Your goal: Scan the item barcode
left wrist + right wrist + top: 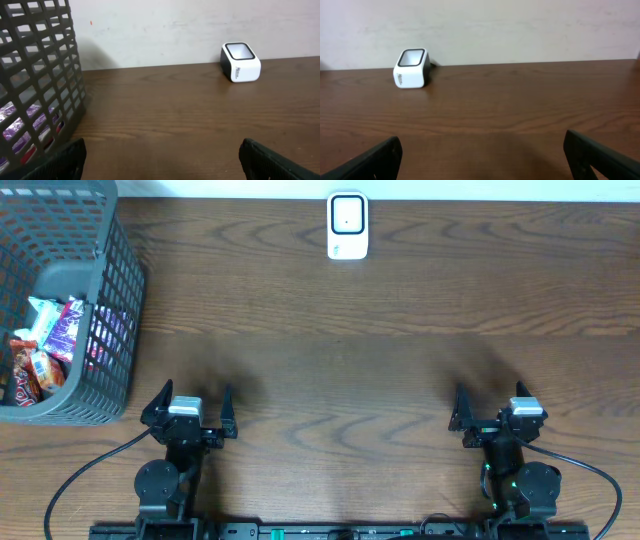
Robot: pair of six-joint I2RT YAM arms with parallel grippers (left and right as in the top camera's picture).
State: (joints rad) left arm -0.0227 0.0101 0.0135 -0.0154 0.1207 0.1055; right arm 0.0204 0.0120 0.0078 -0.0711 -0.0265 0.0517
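Both arms idle, nothing held.
Nearest me, the left gripper (194,402) and the right gripper (490,405) stand with jaws wide apart, empty. Open table (330,360) lies beyond. The packets (50,330) sit in the basket (120,300) at left, the scanner (347,225) at the far edge; a reaching finger could snag the mesh wall.

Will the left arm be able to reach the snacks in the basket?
Probably yes. The basket is open on top beside the open left pincer, and nothing covers the snacks. It would have to go over the wall.
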